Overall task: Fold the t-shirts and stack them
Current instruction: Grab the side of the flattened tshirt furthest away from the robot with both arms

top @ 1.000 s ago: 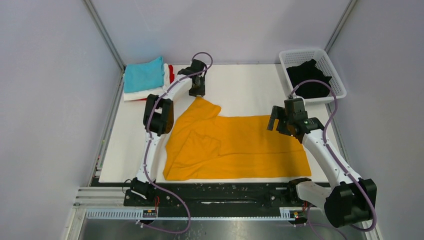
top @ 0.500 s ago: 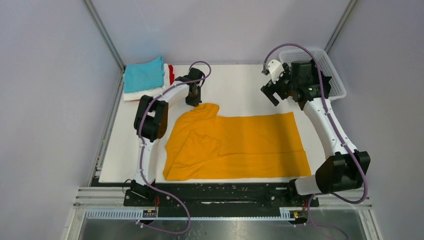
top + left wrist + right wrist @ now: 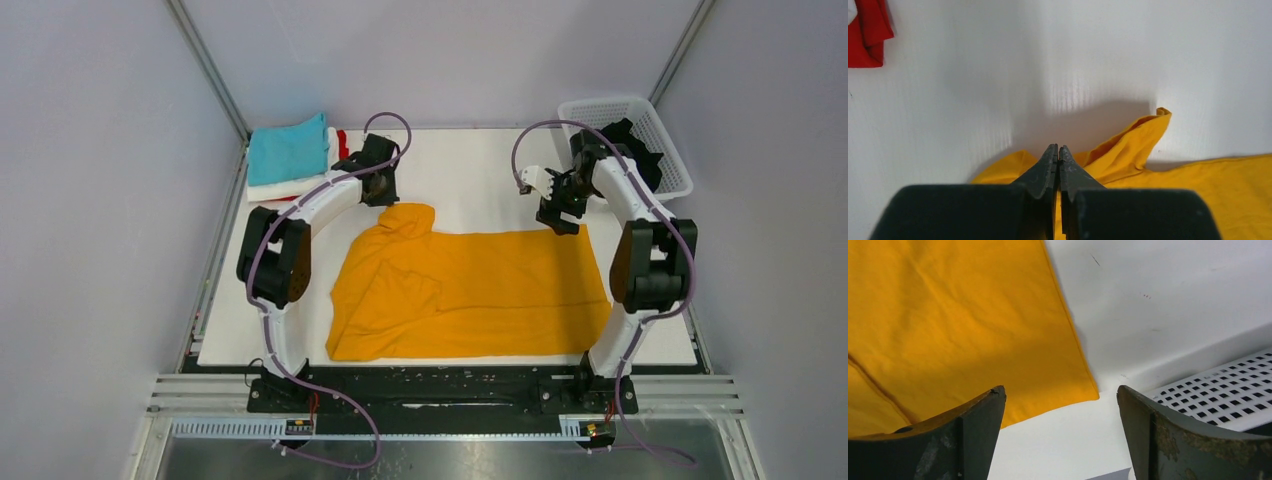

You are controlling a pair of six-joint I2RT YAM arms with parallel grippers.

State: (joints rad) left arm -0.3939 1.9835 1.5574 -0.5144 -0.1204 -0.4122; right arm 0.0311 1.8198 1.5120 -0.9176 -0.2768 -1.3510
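the spread t-shirt (image 3: 470, 290) lies mid table (image 3: 470, 165), folded t-shirts (image 3: 290, 155) behind it left, basket (image 3: 603, 104) behind right.

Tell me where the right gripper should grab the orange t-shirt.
Probably the far right corner of the orange t-shirt, flat near the basket. Both edges meet there on the table, so the open right gripper above it could drop straight down and pinch it.

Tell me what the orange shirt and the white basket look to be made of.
The orange shirt: soft matte knit cloth, probably cotton; it creases and has stitched hems. The basket: stiff white plastic, probably moulded, with regular square holes and a smooth finish.
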